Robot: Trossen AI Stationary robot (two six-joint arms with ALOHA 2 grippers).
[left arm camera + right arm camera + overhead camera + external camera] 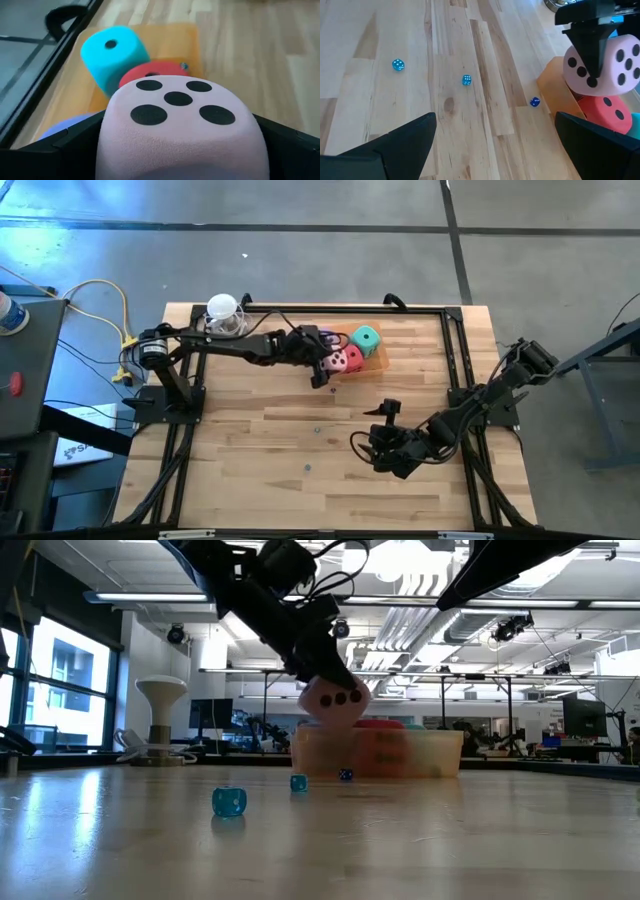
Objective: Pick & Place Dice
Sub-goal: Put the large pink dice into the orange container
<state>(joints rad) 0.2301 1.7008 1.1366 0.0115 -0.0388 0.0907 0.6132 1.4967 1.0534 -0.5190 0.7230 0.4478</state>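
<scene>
- No printed text, label, brand name or numeral can be read in any view.
- The only readable marks are die pips. Pink soft foam die (pixel 182 132): five dark pips on the face seen in the left wrist view; the right wrist view shows a face with five visible pips and another partly hidden by a finger.
- Teal-green soft foam die (pixel 114 57): one dark pip on the visible face.
- Red soft foam die (pixel 604 112): two dark pips visible, the face partly hidden.
- Three small blue translucent dice (pixel 466 80) on the wooden tabletop: pale pips present, too small to count.
</scene>
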